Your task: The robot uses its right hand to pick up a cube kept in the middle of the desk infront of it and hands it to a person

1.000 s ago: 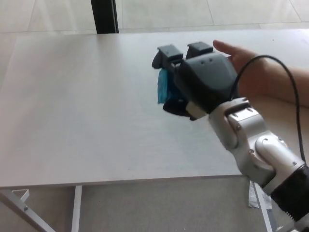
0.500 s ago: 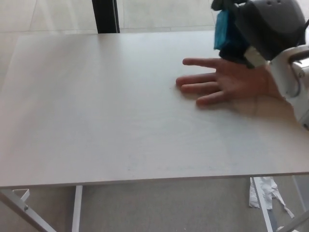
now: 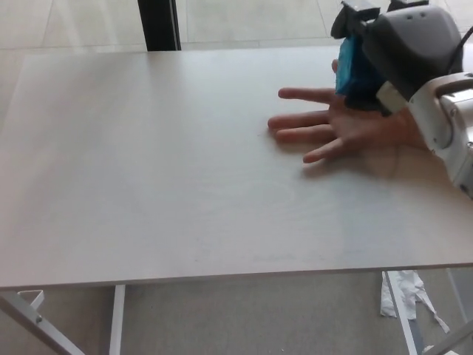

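Here, fingers (image 3: 353, 16) of right hand (image 3: 395, 48) clamped around cube (image 3: 352, 66): bright blue, plain-faced, no legible writing. Held above open palm of person's hand (image 3: 347, 126), itself lying flat on pale worktop (image 3: 148, 163).

A pale tiled floor (image 3: 251, 18) lies beyond, a dark post (image 3: 159, 24) stands on it, and crumpled white paper (image 3: 406, 292) lies underneath at right.

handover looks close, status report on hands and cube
Right hand shut on blue cube, above person's open palm. Left hand not in view. Nothing in the way.
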You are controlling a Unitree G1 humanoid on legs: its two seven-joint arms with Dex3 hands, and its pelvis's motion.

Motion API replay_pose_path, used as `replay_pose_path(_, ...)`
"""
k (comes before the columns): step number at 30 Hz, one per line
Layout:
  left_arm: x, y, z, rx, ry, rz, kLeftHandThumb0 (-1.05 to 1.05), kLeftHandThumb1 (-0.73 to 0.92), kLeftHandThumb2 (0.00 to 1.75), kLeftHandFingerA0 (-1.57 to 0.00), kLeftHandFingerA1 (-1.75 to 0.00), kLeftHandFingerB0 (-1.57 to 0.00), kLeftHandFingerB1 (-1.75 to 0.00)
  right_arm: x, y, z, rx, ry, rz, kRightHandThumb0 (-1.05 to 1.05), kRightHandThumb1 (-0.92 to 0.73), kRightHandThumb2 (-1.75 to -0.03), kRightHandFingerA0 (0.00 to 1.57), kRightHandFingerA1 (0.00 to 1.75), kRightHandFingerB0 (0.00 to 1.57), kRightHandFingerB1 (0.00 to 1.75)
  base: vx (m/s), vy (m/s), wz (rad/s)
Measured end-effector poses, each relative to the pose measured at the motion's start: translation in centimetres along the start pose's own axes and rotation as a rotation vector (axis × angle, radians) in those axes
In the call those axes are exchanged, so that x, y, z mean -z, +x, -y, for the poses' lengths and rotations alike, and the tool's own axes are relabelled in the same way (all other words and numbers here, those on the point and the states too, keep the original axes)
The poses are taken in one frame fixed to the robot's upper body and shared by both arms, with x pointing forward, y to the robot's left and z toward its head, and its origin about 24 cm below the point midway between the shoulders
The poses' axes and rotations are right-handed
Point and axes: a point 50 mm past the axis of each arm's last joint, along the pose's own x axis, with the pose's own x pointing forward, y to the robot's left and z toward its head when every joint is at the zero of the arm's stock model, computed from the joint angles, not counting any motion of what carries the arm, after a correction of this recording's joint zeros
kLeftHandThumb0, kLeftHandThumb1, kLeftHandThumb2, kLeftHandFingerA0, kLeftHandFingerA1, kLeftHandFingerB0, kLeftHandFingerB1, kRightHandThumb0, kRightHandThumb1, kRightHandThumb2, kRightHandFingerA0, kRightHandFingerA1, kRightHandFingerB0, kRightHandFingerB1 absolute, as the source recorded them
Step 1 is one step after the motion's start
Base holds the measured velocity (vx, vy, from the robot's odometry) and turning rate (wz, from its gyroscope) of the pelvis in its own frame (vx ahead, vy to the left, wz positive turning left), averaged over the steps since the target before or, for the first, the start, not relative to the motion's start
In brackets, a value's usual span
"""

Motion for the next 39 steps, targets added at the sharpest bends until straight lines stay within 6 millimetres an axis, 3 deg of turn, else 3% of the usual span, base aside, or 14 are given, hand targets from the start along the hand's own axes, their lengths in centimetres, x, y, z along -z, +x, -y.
replay_pose_path(2, 0.0, 0.0, 0.0, -0.001, -0.003, 0.0, -0.68, 0.65, 0.6, -0.83, -0.56, -0.6, -0.42, -0.5, 0.0, -0.9, -0.037, 0.017, -0.005, -0.22, -0.59, -0.73, 0.85, 1.69, 0.73, 1.45, 0.0, 0.0, 0.0)
replay_pose_path(4, 0.0, 0.0, 0.0, -0.001, -0.004, -0.001, -0.68, 0.65, 0.61, -0.76, -0.53, -0.56, -0.41, -0.8, 0.0, -1.9, -0.076, 0.027, -0.014, -0.21, -0.56, -0.74, 0.85, 1.7, 0.76, 1.27, 0.0, 0.0, 0.0)
replay_pose_path(10, 0.0, 0.0, 0.1, 0.004, 0.009, -0.002, -0.69, 0.65, 0.6, -0.8, -0.59, -0.59, -0.43, -1.0, -0.5, -4.1, -0.166, 0.021, -0.044, -0.24, -0.59, -0.66, 0.87, 1.71, 0.74, 1.43, 0.0, 0.0, 0.0)
replay_pose_path(14, -0.1, 0.0, 0.1, 0.005, 0.01, 0.002, -0.69, 0.64, 0.6, -0.79, -0.57, -0.59, -0.43, -0.2, -0.9, -4.9, -0.213, -0.025, -0.083, -0.23, -0.64, -0.64, 0.85, 1.68, 0.73, 1.25, 0.0, 0.0, 0.0)
replay_pose_path(16, -0.1, 0.0, 0.1, 0.004, 0.009, 0.004, -0.68, 0.65, 0.6, -0.74, -0.52, -0.56, -0.42, 0.1, -0.8, -4.8, -0.216, -0.042, -0.096, -0.26, -0.64, -0.6, 0.84, 1.72, 0.77, 0.98, 0.0, 0.0, 0.0)
replay_pose_path(17, -0.2, 0.1, 0.1, 0.005, 0.009, 0.006, -0.67, 0.66, 0.6, -0.79, -0.57, -0.58, -0.43, 0.2, -0.8, -4.7, -0.209, -0.047, -0.1, -0.33, -0.59, -0.59, 0.82, 1.66, 0.84, 0.65, 0.0, 0.0, 0.0)
replay_pose_path(19, -0.3, 0.1, 0.2, 0.006, 0.008, 0.009, -0.67, 0.66, 0.6, -0.79, -0.57, -0.58, -0.43, 0.4, -0.6, -4.5, -0.193, -0.057, -0.108, -0.33, -0.59, -0.59, 0.82, 1.66, 0.84, 0.65, 0.0, 0.0, 0.0)
replay_pose_path(24, -0.4, 0.1, 0.2, 0.007, 0.011, 0.012, -0.68, 0.67, 0.61, -0.76, -0.55, -0.56, -0.41, 0.5, -0.3, -4.1, -0.163, -0.083, -0.12, -0.32, -0.69, -0.65, 0.71, 1.2, 0.67, 0.44, 0.0, 0.0, 0.0)
replay_pose_path(27, -0.3, 0.1, 0.2, 0.008, 0.012, 0.01, -0.68, 0.67, 0.61, -0.76, -0.53, -0.57, -0.41, 0.4, -0.2, -4.0, -0.145, -0.095, -0.123, -0.3, -0.7, -0.66, 0.72, 1.22, 0.67, 0.45, 0.0, 0.0, 0.0)
replay_pose_path(28, -0.3, 0.1, 0.2, 0.008, 0.013, 0.01, -0.7, 0.65, 0.61, -0.76, -0.54, -0.57, -0.42, 0.3, -0.2, -4.0, -0.137, -0.098, -0.122, -0.3, -0.73, -0.65, 0.71, 0.95, 0.65, 0.44, 0.0, 0.0, 0.0)
replay_pose_path(29, -0.3, 0.1, 0.2, 0.008, 0.012, 0.01, -0.7, 0.65, 0.61, -0.78, -0.53, -0.59, -0.42, 0.3, -0.2, -3.9, -0.129, -0.1, -0.121, -0.44, -0.73, -0.63, 0.57, 0.67, 0.54, 0.38, 0.0, 0.0, 0.0)
replay_pose_path(33, -0.3, 0.1, 0.2, 0.007, 0.012, 0.009, -0.7, 0.64, 0.6, -0.75, -0.52, -0.56, -0.42, -0.3, -0.1, -4.1, -0.105, -0.111, -0.109, -0.72, -0.75, -0.63, 0.2, 0.45, 0.17, 0.34, 0.0, 0.0, 0.0)
replay_pose_path(34, -0.3, 0.1, 0.2, 0.007, 0.011, 0.009, -0.71, 0.64, 0.6, -0.76, -0.52, -0.58, -0.42, -0.5, -0.1, -4.2, -0.105, -0.116, -0.106, -0.8, -0.58, -1.01, 0.04, 0.45, 0.04, 0.22, 0.0, 0.0, 0.0)
replay_pose_path(39, -0.2, 0.1, 0.2, 0.006, 0.009, 0.008, -0.7, 0.65, 0.6, -0.76, -0.53, -0.59, -0.42, -1.5, 0.4, -4.3, -0.162, -0.158, -0.103, -1.05, -0.61, -1.06, 0.0, 0.2, 0.0, 0.11, 0.0, 0.0, 0.0)
